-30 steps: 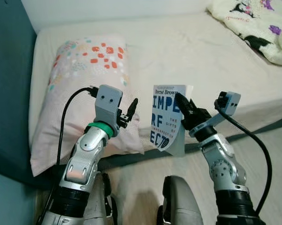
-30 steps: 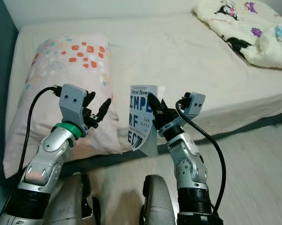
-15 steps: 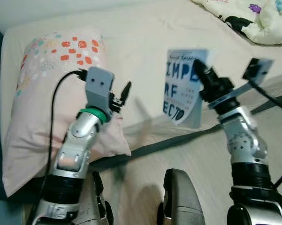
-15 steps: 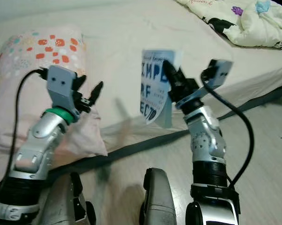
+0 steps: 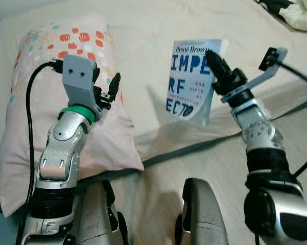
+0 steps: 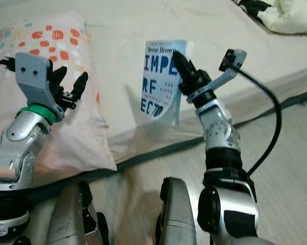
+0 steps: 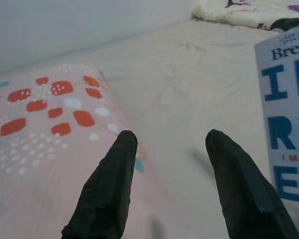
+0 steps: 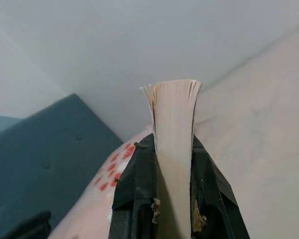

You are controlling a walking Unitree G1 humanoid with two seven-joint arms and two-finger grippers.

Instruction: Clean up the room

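Wide cream bed point(image 5: 158, 46) ahead, patterned pillow point(image 5: 51, 92) lying at its head end, a crumpled blanket point(image 6: 291, 15) at the far corner. Book point(image 5: 191, 79) held upright above the mattress edge, apart from the sheet (blue letters on the cover facing the camera). Right gripper point(image 5: 214, 58) clenched on the book, page edges squeezed between both fingers point(image 8: 134, 184). Left gripper point(image 7: 171, 164) released, hovering over the pillow, holding nothing. Probably the carrying step of tidying; next, finding a proper place and lowering the book flat without slipping.
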